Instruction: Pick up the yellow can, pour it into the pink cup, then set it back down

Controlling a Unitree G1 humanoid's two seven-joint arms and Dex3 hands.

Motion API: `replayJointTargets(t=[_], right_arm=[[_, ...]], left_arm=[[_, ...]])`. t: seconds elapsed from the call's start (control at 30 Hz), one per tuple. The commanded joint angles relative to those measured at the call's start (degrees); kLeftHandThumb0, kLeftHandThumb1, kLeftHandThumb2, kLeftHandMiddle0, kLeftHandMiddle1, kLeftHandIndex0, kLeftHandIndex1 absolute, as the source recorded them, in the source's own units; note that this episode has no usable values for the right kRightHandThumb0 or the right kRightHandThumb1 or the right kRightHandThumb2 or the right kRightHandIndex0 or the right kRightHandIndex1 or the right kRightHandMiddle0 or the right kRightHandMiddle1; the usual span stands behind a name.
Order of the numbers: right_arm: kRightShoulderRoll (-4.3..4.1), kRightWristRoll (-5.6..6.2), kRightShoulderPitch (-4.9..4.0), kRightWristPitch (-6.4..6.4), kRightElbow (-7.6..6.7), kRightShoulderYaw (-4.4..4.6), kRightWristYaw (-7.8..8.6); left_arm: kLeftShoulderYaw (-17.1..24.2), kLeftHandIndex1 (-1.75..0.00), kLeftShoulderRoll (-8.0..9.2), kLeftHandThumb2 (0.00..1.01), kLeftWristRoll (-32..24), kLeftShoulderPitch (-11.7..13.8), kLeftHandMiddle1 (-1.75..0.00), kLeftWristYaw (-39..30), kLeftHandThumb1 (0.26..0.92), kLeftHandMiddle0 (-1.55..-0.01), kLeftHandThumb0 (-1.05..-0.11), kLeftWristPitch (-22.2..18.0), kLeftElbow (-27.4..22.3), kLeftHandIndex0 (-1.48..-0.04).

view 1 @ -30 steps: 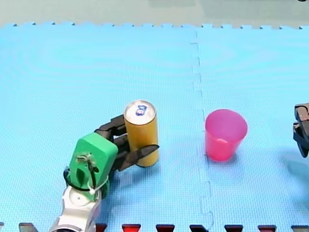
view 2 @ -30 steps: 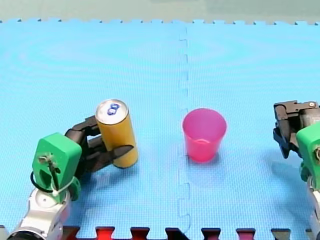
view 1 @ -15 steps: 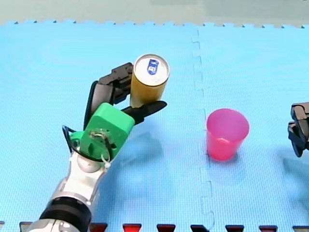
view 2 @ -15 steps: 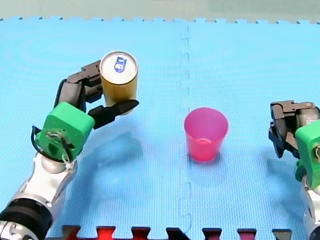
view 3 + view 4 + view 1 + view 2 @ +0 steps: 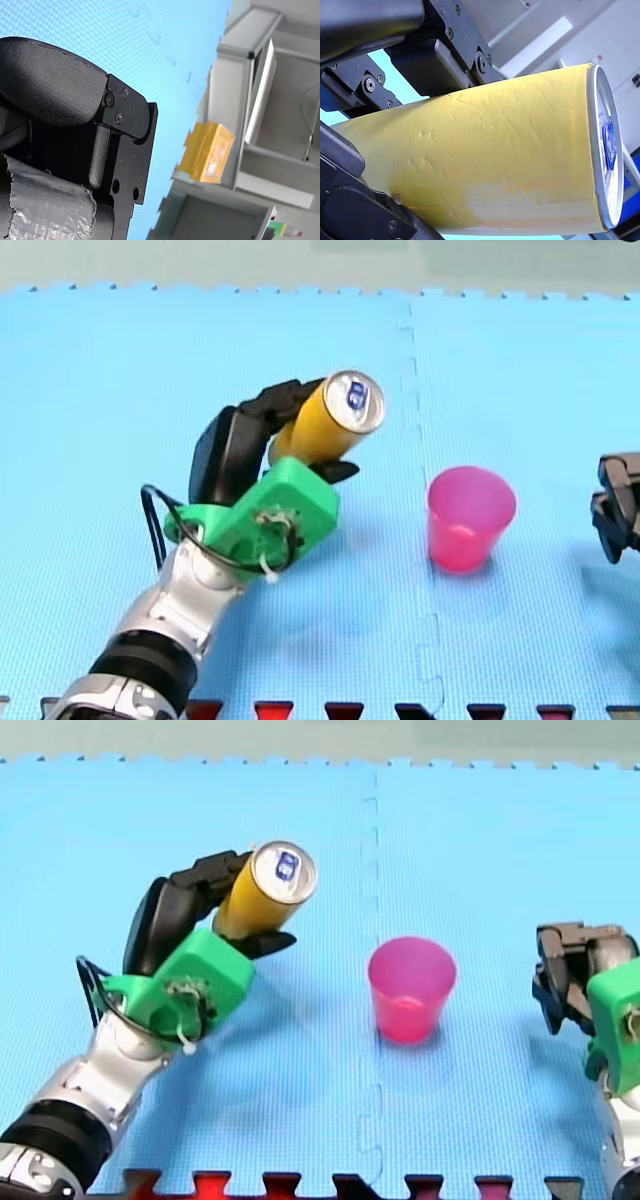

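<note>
Currently up off the blue foam mat and tipped on a slant: yellow can, silver top with its blue tab turned toward the pink cup, base tucked back into the left hand. Gripped round the body by that hand's black fingers, some curled over the far side, one reaching under the near side. Same pinch close up in the second wrist view: creased, dented yellow wall pressed between dark jointed links, rim and blue tab at the far end. Positioned left of the cup, not above it, with the top short of the jigsaw seam between mat tiles. Shadow of arm and can on the mat beneath.

Cup upright on the mat, mouth up, just right of that seam.

Behind the left hand, green wrist block, black cable loop, then silver forearm running down to the near left corner.

Low at the right edge, right hand, well apart from the cup, holding nothing; whether spread or closed, cannot tell.

In the first wrist view, black hand housing with grey tape over blue mat, and past the mat's edge a grey shelf carrying a yellow box.
</note>
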Motion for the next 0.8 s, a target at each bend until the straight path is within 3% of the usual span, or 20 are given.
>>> replayJointTargets(t=[0.0,0.2,0.33,0.37,0.43,0.5,0.67,0.77], right_arm=[[-0.13,0.42,0.05,0.06,-0.2,-0.2,0.23],[0.09,0.42,0.06,0.02,-0.26,-0.22,0.39],[0.24,0.14,0.01,-0.08,-0.1,-0.09,0.07],[0.25,0.1,0.01,-0.12,-0.06,-0.07,0.02],[0.27,-0.03,0.0,-0.19,-0.02,0.0,-0.12],[0.3,-0.21,0.02,-0.26,-0.04,0.12,-0.34],[0.42,-0.44,0.09,-0.39,-0.04,0.3,-0.79],[0.53,-0.59,0.07,-0.44,0.07,0.41,-1.05]], left_arm=[[-1.26,0.0,0.56,0.0,1.11,-1.04,0.0,1.29,0.79,-1.32,-0.401,0.15,-0.19,-1.21],[-4.81,0.0,1.35,0.0,5.74,-2.62,-0.02,6.27,0.793,-1.36,-0.447,0.14,-1.35,-1.21],[-7.97,-0.01,2.31,0.0,10.01,-4.45,-0.09,10.93,0.8,-1.49,-0.475,-0.46,-0.39,-1.22],[-8.66,0.0,2.43,0.0,10.93,-4.87,-0.23,12.11,0.802,-1.46,-0.481,-0.48,-0.01,-1.23],[-9.73,0.0,2.46,0.0,12.23,-5.51,-0.74,14.1,0.801,-1.22,-0.48,-0.37,0.45,-1.23],[-10.62,0.0,2.36,0.0,13.15,-5.9,-0.85,15.7,0.799,-1.15,-0.465,-0.14,0.5,-1.24],[-11.69,0.0,2.32,0.0,13.6,-6.26,-0.89,17.27,0.787,-1.14,-0.468,-0.04,0.34,-1.25],[-12.04,0.0,2.37,0.0,13.68,-6.34,-0.8,17.54,0.782,-1.17,-0.467,0.1,0.02,-1.26]])
